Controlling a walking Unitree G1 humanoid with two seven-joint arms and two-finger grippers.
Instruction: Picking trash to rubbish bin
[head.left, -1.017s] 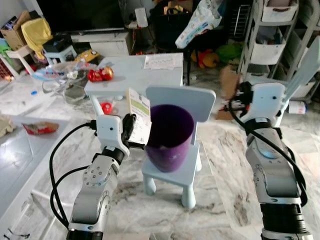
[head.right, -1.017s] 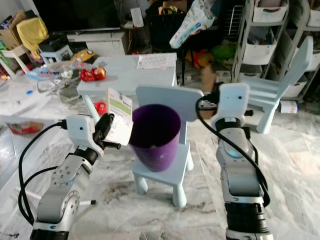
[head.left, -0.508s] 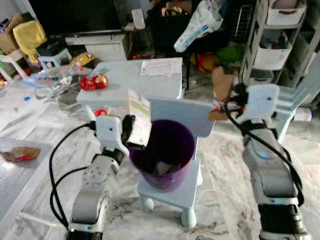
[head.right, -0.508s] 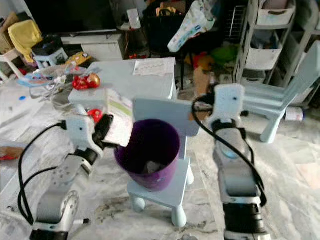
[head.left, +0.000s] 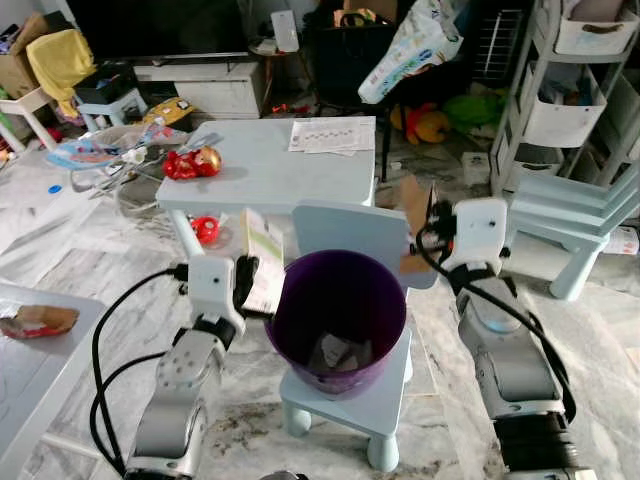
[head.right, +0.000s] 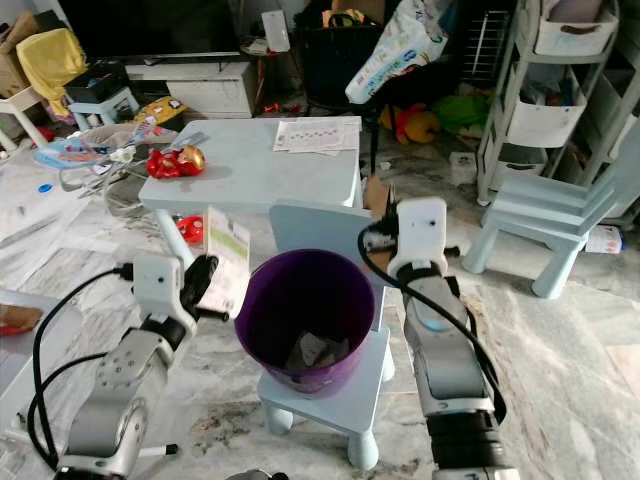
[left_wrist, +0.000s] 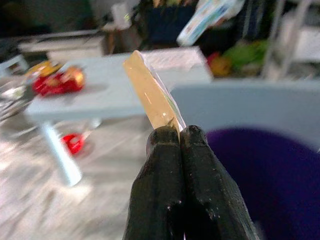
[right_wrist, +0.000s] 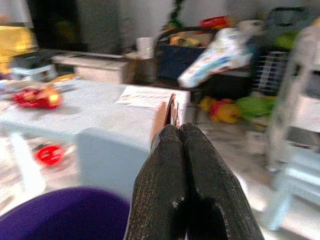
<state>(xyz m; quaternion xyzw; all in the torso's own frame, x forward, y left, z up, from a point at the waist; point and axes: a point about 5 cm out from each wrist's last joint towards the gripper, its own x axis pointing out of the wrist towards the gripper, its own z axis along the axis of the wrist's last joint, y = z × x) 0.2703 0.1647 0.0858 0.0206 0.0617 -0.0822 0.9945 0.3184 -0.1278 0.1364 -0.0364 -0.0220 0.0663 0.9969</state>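
Note:
A purple bin (head.left: 292, 345) stands on the seat of a small pale blue chair (head.left: 352, 225), with crumpled paper (head.left: 338, 352) at its bottom. My left gripper (head.left: 246, 286) is shut on a flat white and green carton (head.left: 263, 262), held upright just outside the bin's left rim. The left wrist view has the carton (left_wrist: 150, 90) pinched edge-on between the closed fingertips (left_wrist: 170, 145). My right gripper (head.left: 432, 224) is shut on a brown cardboard scrap (head.left: 414, 212) by the chair back's right edge, above the bin's right rim; the scrap (right_wrist: 164, 114) pokes out past the fingers.
A pale blue table (head.left: 270, 170) behind the chair carries red toys (head.left: 195, 162) and a paper sheet (head.left: 332, 135). A red wrapper (head.left: 35, 320) lies at the left. White shelves (head.left: 580, 90) and a second blue chair (head.left: 575, 215) stand at the right. Clutter lines the back.
The camera has shifted and looks more steeply down, so the bin's inside shows. My right gripper with the scrap has come in toward the chair back. The left gripper keeps the carton by the rim.

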